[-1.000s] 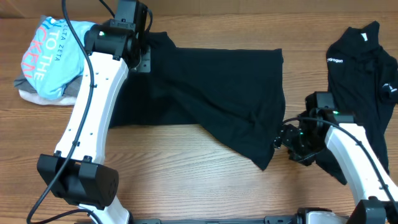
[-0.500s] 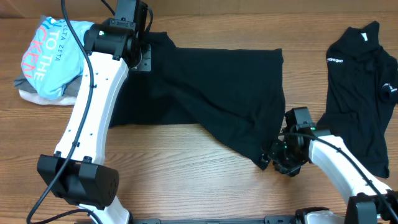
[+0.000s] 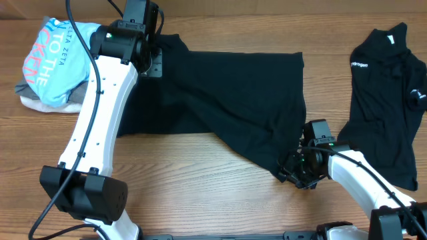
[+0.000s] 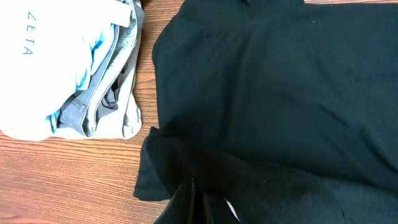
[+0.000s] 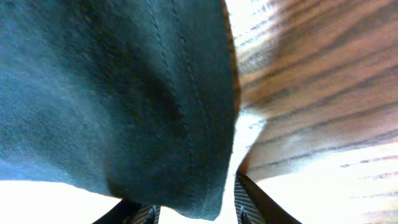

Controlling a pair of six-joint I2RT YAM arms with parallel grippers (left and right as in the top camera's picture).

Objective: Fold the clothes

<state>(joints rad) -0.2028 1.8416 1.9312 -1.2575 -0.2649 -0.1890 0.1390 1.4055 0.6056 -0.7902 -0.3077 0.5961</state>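
A large black shirt (image 3: 227, 107) lies spread across the middle of the table. My left gripper (image 3: 155, 63) is at its far left corner, and in the left wrist view (image 4: 199, 208) the jaws are shut on a fold of the black cloth (image 4: 280, 93). My right gripper (image 3: 291, 175) is at the shirt's near right corner. In the right wrist view the gripper (image 5: 193, 214) is open, and the cloth's hemmed corner (image 5: 155, 112) hangs between the fingers (image 5: 249, 202). A second black shirt (image 3: 387, 100) with white chest lettering lies at the right.
A pile of folded light-blue and white clothes (image 3: 57, 60) sits at the far left and also shows in the left wrist view (image 4: 68, 62). Bare wooden tabletop (image 3: 200, 193) runs along the front edge.
My right gripper has moved left and toward the front, from beside the second shirt to the spread shirt's near right corner. The left arm has not moved.
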